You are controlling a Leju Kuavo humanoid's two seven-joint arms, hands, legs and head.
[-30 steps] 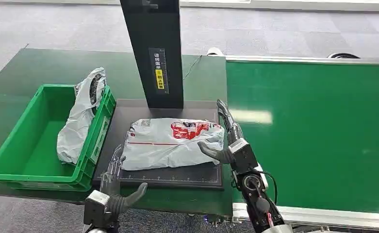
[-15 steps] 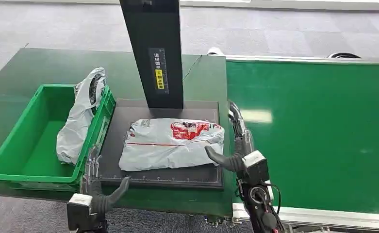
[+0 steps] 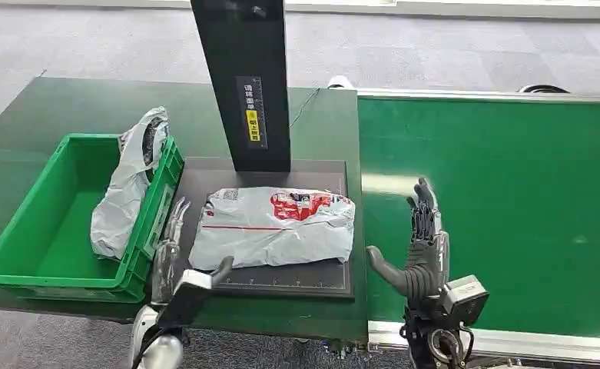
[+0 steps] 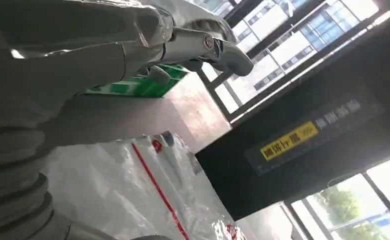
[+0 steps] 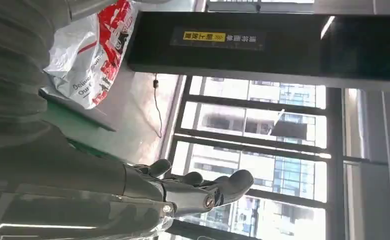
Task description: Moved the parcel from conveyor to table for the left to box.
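A grey plastic parcel (image 3: 272, 226) with red print lies flat on the black scale plate (image 3: 323, 273) on the table. The wrist views show it too: parcel (image 4: 133, 200), parcel (image 5: 90, 55). My left hand (image 3: 175, 257) is open at the plate's near left corner, fingers stretched along the parcel's left end, holding nothing. My right hand (image 3: 418, 250) is open and upright over the green conveyor (image 3: 504, 200), a little to the right of the plate and apart from the parcel.
A green crate (image 3: 47, 231) stands left of the plate with another grey bag (image 3: 127, 184) leaning on its right wall. A black post (image 3: 243, 84) with a yellow label rises behind the plate. The conveyor's metal rim (image 3: 542, 342) runs along the near right.
My right hand has moved away from the parcel's right end and pulled back right over the conveyor. My left hand rose a little and came forward to the parcel's left end. The parcel lies still.
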